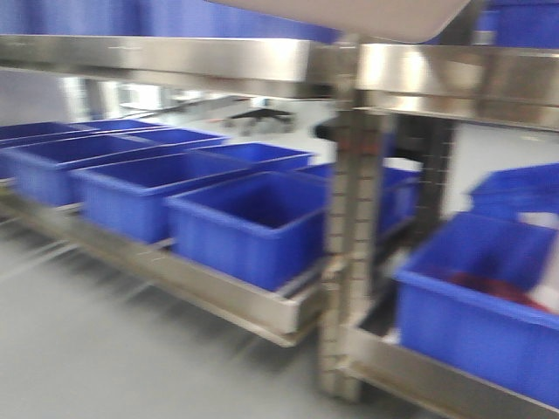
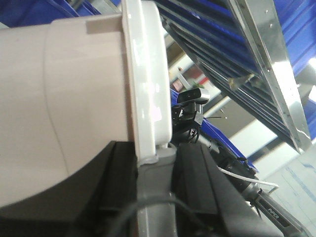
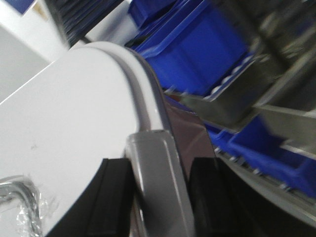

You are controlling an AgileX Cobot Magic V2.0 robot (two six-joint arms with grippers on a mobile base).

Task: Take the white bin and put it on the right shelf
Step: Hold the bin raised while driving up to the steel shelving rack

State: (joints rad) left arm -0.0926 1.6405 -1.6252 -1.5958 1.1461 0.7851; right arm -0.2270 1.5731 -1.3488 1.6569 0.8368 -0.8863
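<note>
The white bin (image 2: pixel 59 98) fills the left wrist view, its pale pinkish side to the left and its white lid rim (image 2: pixel 148 74) upright in the middle. My left gripper (image 2: pixel 157 158) is shut on the bin's grey side clasp (image 2: pixel 155 192). In the right wrist view the white lid (image 3: pixel 74 123) spreads to the left, and my right gripper (image 3: pixel 159 168) is shut on another grey clasp (image 3: pixel 158 187). The front view shows only a pale edge of the bin (image 1: pixel 349 13) at the top, above the right shelf's steel rail (image 1: pixel 454 78). Neither gripper shows there.
A perforated steel upright (image 1: pixel 354 218) divides the two racks. Several open blue crates (image 1: pixel 253 223) line the low left shelf, and another blue crate (image 1: pixel 480 305) sits on the low right one. Grey floor (image 1: pixel 87 349) lies in front. The front view is blurred.
</note>
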